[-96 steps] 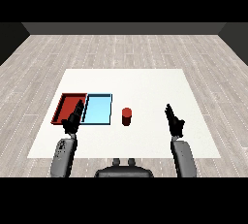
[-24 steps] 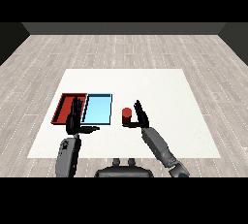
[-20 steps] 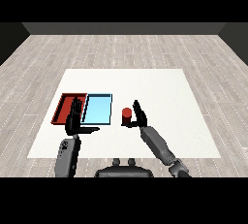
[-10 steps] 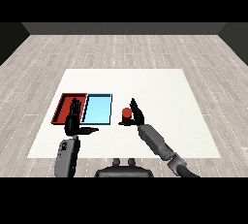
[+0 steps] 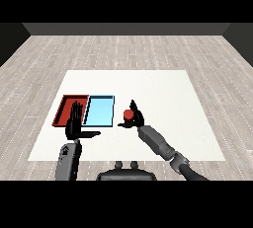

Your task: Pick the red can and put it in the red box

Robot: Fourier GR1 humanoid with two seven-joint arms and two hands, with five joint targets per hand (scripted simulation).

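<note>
The red can (image 5: 128, 115) stands upright on the white table (image 5: 163, 94), just right of the light blue tray (image 5: 100, 111). My right hand (image 5: 138, 119) is pressed against the can's right side. Its fingers point up and its thumb reaches under the can's front; they are not curled round it. The red tray (image 5: 65, 110) lies left of the blue tray. My left hand (image 5: 74, 124) hovers open, fingers straight, over the near right part of the red tray, thumb pointing right.
The two trays lie side by side at the table's left, both with nothing inside. The table's near edge runs just below both hands. Wooden floor surrounds the table.
My right hand has swung in from the table's right to the can and now touches its right side. The left hand stays over the trays; the can has not moved.
</note>
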